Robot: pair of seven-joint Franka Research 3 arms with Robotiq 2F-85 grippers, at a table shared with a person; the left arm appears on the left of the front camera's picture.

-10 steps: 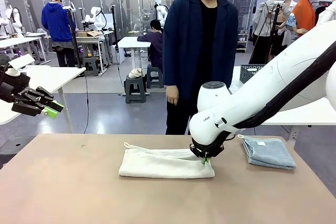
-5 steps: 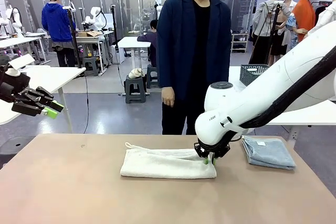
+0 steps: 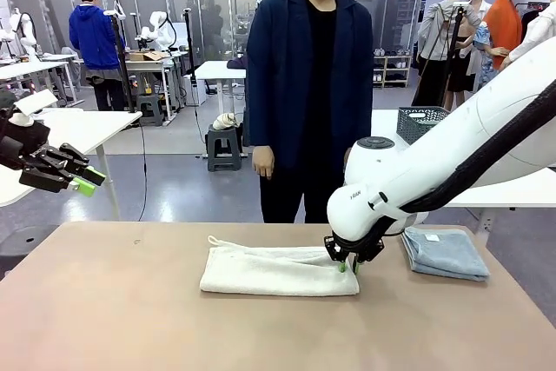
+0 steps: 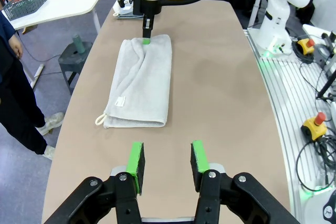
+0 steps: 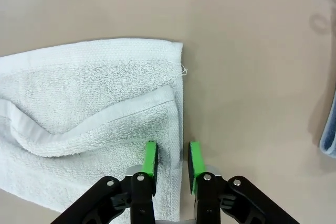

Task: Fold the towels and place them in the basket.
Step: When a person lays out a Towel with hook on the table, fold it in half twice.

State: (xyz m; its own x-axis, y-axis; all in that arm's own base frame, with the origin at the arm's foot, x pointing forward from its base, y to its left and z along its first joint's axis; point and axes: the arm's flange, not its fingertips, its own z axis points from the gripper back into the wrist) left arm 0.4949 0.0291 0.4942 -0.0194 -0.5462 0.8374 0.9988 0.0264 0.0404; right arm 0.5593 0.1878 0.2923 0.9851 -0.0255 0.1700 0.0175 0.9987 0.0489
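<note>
A cream-white towel (image 3: 269, 269) (image 4: 142, 82) (image 5: 89, 98) lies folded into a long strip in the middle of the table, its loop at the left end. My right gripper (image 3: 347, 264) (image 4: 146, 34) (image 5: 172, 161) points down over the strip's right end, its green pads slightly apart and straddling the towel's edge: open, gripping nothing. A pale blue-grey towel (image 3: 445, 252) (image 5: 329, 140) lies folded at the table's right. Off the table's left side hovers my left gripper (image 3: 82, 182) (image 4: 167, 163), open and empty. The dark grey basket (image 3: 424, 119) (image 4: 23, 1) stands on a white table beyond.
A person in a dark jacket stands at the far edge, one hand (image 3: 262, 162) hanging down. The wooden table (image 3: 130, 319) has bare room at the left and front. My right arm's white links slant across the right side.
My right gripper's jaws have parted and let go of the cream towel's end, shifting slightly right. The person has stepped to the left. The left arm has stayed still.
</note>
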